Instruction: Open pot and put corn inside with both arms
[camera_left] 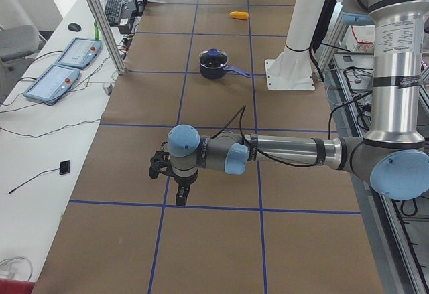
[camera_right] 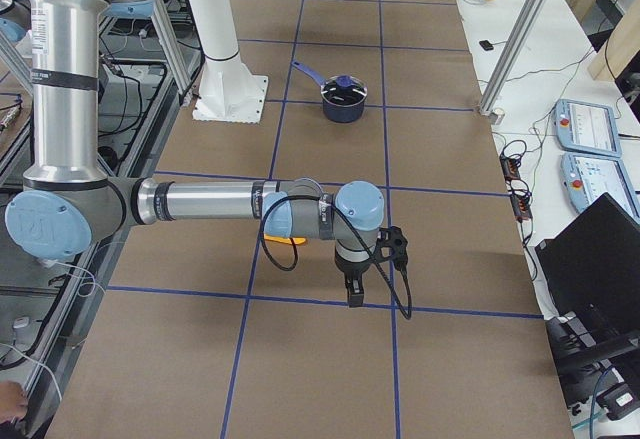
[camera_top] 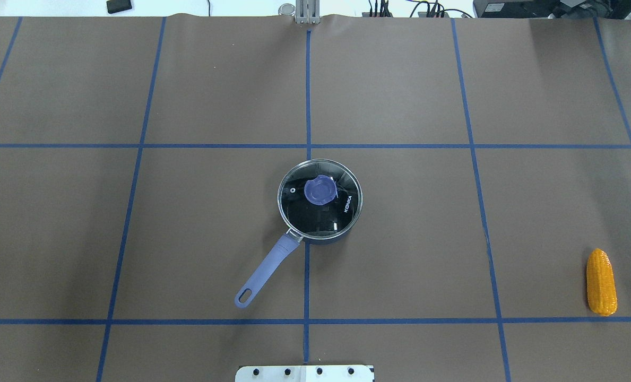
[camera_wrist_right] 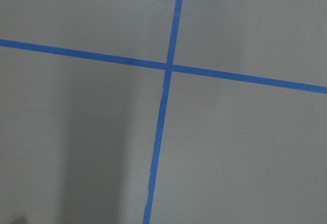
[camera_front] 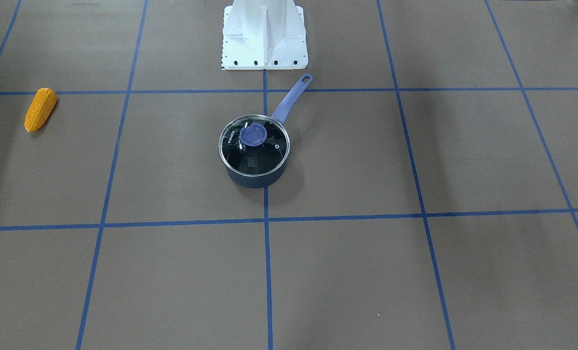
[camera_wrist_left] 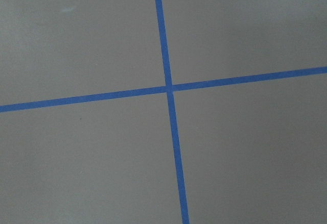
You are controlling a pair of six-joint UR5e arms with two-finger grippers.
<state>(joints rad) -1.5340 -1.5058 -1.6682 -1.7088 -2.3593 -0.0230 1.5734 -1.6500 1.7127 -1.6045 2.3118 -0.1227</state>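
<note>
The dark pot (camera_front: 254,167) stands mid-table with its glass lid (camera_top: 319,199) on; the lid has a purple knob (camera_front: 253,134). Its purple handle (camera_top: 265,270) points toward the robot's base. The orange-yellow corn (camera_top: 601,282) lies far out on the robot's right and also shows in the front view (camera_front: 41,109). Neither arm shows in the overhead or front view. My left gripper (camera_left: 179,197) hangs far left of the pot, and my right gripper (camera_right: 353,294) hangs beyond the corn. I cannot tell whether either is open or shut. Both wrist views show only bare table.
The white base pedestal (camera_front: 264,34) stands just behind the pot's handle. Blue tape lines (camera_top: 308,106) grid the brown table cover. Metal frame posts (camera_left: 100,26) and control pendants (camera_right: 590,129) stand along the far side of the table.
</note>
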